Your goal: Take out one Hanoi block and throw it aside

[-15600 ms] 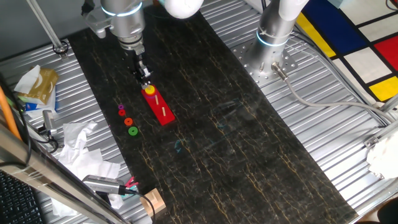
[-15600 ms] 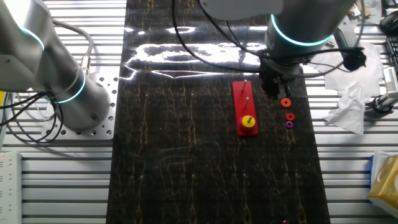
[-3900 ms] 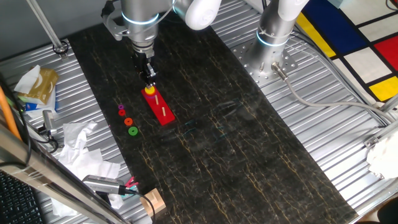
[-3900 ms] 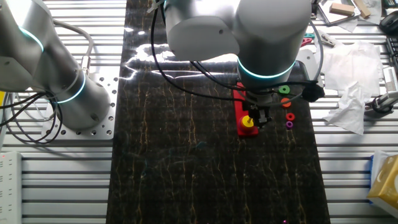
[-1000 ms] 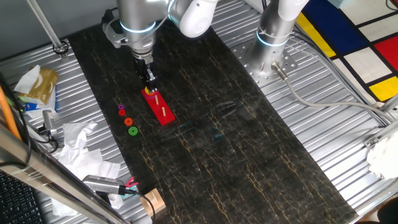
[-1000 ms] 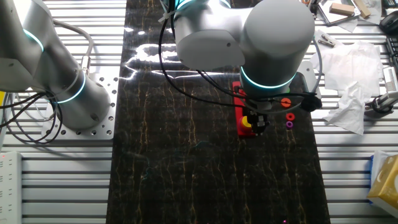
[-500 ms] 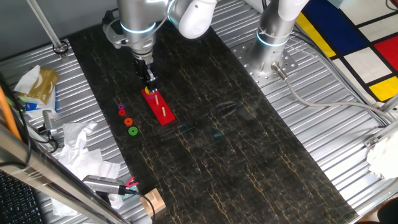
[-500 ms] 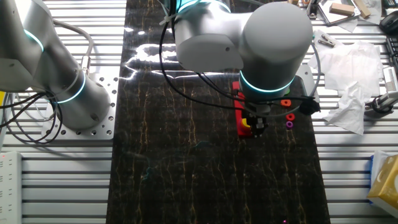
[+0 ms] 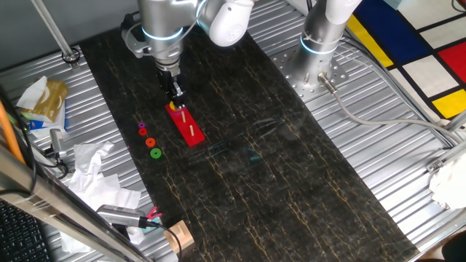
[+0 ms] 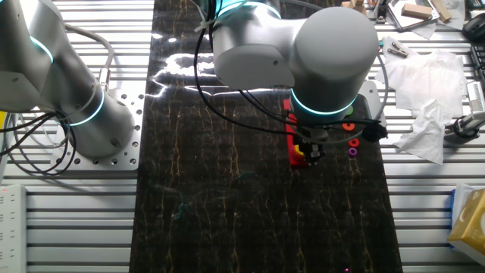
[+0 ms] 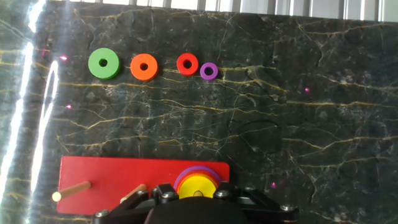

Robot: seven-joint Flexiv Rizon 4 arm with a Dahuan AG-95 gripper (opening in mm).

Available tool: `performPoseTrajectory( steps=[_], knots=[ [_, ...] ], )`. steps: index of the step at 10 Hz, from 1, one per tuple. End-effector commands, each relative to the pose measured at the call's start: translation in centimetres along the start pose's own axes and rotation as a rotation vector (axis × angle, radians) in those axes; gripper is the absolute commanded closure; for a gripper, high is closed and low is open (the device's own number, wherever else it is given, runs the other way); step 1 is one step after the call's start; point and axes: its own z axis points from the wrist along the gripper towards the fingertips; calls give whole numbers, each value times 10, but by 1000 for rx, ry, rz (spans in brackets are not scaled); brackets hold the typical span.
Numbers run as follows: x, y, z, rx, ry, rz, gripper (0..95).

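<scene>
Gripper [image 9: 175,100] in one fixed view hangs straight down from the arm onto the near-arm end of the red base [image 9: 191,129], its tips right at the yellow Hanoi block [image 9: 173,107], of which only a sliver shows beside the fingers; whether the jaws are pinching it or merely bracketing it I cannot tell from here. To the side, well apart from the base, a purple ring [image 9: 142,125], a small red ring [image 9: 143,132], an orange ring [image 9: 150,142] and the green ring [image 9: 155,153] lie in a row on the dark mat [image 9: 291,182]. From the other fixed view the big wrist covers most of the base, and the block [image 10: 299,152] peeks out just under the gripper [image 10: 311,153] at the base's end. In the hand view the block [image 11: 198,185] sits directly ahead of the gripper body, seated on its peg over a purple-edged disc, with two bare pegs [image 11: 71,190] further along the base; the fingertips themselves show on either side of it. The block lies directly below the fingers, so the peg's upright axis probably sets the way out: straight up, then aside.
</scene>
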Motion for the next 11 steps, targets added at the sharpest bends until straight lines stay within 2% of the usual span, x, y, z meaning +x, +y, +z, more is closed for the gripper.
performPoseTrajectory(
  steps=[1,11],
  knots=[
    [0,0,0,-1,-1,0,570],
    [1,0,4,-2,0,0,570]
  ],
)
